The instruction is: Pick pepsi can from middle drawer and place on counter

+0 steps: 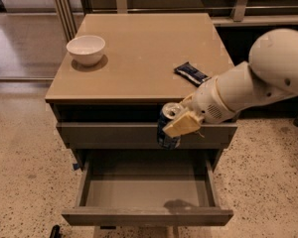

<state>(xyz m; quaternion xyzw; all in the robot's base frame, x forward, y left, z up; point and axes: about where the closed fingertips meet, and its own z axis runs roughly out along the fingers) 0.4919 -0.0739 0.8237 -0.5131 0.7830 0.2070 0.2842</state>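
Observation:
My gripper [176, 120] is shut on the pepsi can [166, 128], a dark-blue can with a silver top. It holds the can in the air in front of the upper drawer front, above the open middle drawer [146, 190]. The drawer's grey floor is bare. The can is just below the front edge of the tan counter [139, 53]. My white arm comes in from the right.
A white bowl [86, 48] stands at the counter's back left. A flat dark snack-bar wrapper [191, 73] lies at the counter's right, close to my arm. Speckled terrazzo floor [25, 148] surrounds the cabinet.

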